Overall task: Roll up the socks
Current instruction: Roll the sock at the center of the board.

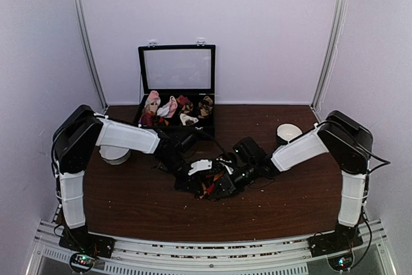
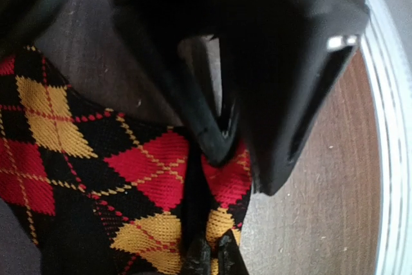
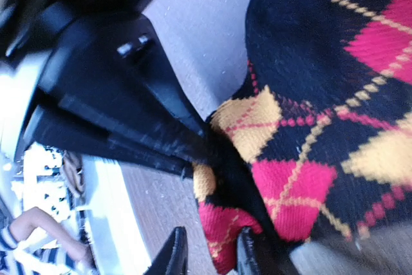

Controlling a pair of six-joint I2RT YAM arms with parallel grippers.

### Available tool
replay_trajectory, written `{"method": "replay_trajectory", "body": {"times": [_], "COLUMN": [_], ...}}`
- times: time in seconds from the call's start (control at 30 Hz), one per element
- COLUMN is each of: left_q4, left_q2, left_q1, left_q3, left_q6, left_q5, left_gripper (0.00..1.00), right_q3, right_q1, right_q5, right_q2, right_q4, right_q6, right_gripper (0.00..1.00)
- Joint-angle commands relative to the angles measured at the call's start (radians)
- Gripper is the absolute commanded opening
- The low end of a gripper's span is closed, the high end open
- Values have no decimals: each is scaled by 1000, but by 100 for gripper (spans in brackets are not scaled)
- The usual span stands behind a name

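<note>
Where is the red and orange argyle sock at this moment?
Top view: the argyle sock lies on the table, centre, toward the near edge, between the left hand and right hand, in front of the open black case.

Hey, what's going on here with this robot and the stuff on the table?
The robot is working on a black argyle sock with red and orange diamonds at the middle of the table. The left tool is shut on a fold of the sock. The right tool stands slightly open at the sock's edge and does not seem to grip it. The sock looks bunched rather than rolled. An open box of other sock bundles sits at the back.
</note>
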Motion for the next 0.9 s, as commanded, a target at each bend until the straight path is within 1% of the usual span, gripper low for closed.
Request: {"method": "replay_trajectory", "body": {"times": [0.0, 0.07, 0.13, 0.2, 0.3, 0.43, 0.47, 0.5, 0.57, 0.6, 0.63, 0.67, 0.7, 0.73, 0.8, 0.83, 0.87], "left_q4": [-67, -83, -96, -112, -137, -219, -242, -271, -311, -325, -338, -350, -357, -363, -378, -388, -401], "left_q2": [73, 93, 112, 128, 151, 199, 212, 226, 247, 255, 262, 270, 274, 278, 288, 295, 304], "left_q1": [45, 52, 55, 58, 72, 95, 99, 100, 105, 107, 107, 107, 107, 107, 108, 108, 109], "left_q3": [34, 42, 50, 61, 81, 144, 162, 181, 211, 221, 233, 244, 251, 257, 276, 291, 305], "left_q6": [-78, -95, -106, -119, -141, -142, -136, -128, -115, -113, -112, -110, -109, -110, -111, -116, -120], "left_q5": [102, 111, 103, 89, 85, 120, 127, 126, 133, 134, 131, 127, 121, 114, 102, 94, 88], "left_gripper": [0, 0, 0, 0, 0, 0, 0, 0, 0, 0, 0, 0, 0, 0, 0, 0, 0], "right_q3": [-120, -166, -198, -222, -257, -342, -365, -388, -433, -455, -481, -507, -525, -537, -530, -530, -559], "right_q1": [-6, -6, -5, -6, -5, -3, 2, 14, 57, 99, 162, 220, 249, 251, 217, 183, 146], "right_q5": [291, 323, 354, 382, 446, 538, 560, 598, 720, 815, 935, 1066, 1149, 1208, 1336, 1306, 1247], "right_q2": [-32, -72, -104, -134, -200, -316, -358, -405, -510, -573, -652, -715, -769, -801, -818, -821, -832], "right_q4": [3, 61, 85, 86, 45, 38, 47, 55, 57, 58, 70, 91, 107, 126, 115, 107, 166], "right_q6": [45, 76, 85, 85, 56, 22, 10, -8, -61, -104, -163, -218, -249, -245, -137, -113, -108], "right_gripper": [32, 34, 38, 39, 40, 43, 47, 50, 51, 67, 96, 99, 100, 100, 100, 100, 100]}}
